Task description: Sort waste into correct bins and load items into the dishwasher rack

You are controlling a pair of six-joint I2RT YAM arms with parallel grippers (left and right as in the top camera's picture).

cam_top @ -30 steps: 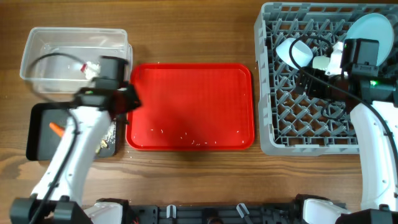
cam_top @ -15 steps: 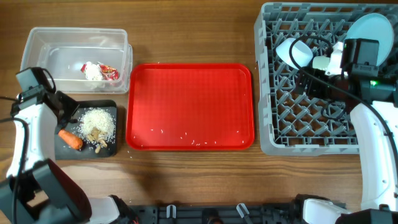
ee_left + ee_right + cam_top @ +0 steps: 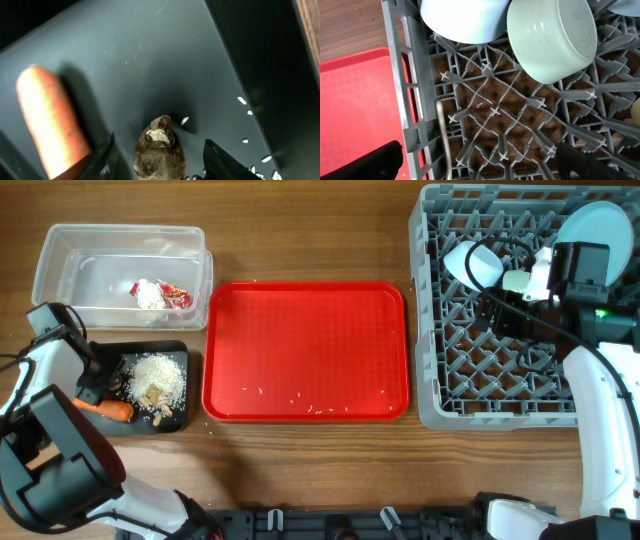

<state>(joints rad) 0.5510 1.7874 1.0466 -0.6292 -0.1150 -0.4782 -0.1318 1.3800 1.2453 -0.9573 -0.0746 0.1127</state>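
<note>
My left gripper (image 3: 96,381) (image 3: 159,172) is open low over the left end of the black tray (image 3: 178,423). A brown food scrap (image 3: 160,150) lies between its fingers, apart from both. The orange carrot (image 3: 108,409) (image 3: 49,125) lies just beside it. Rice crumbs (image 3: 160,373) and more brown scraps (image 3: 150,396) fill the tray's right half. The red-and-white wrapper (image 3: 177,297) and white tissue (image 3: 148,293) lie in the clear tub (image 3: 60,250). My right gripper (image 3: 507,315) (image 3: 482,161) is open and empty over the grey rack (image 3: 500,395), below the pale blue-white bowl (image 3: 462,20) and mint-green bowl (image 3: 555,37).
The light-blue plate (image 3: 592,225) stands in the rack's far right corner. A bit of the yellow cup (image 3: 636,109) shows at the right wrist view's edge. The flat red tray (image 3: 305,350) with a few rice grains lies between the bins and the rack.
My left arm swung left over the black tray, uncovering most of it. Its gripper now sits low at the tray's left end. The right arm has not moved.
</note>
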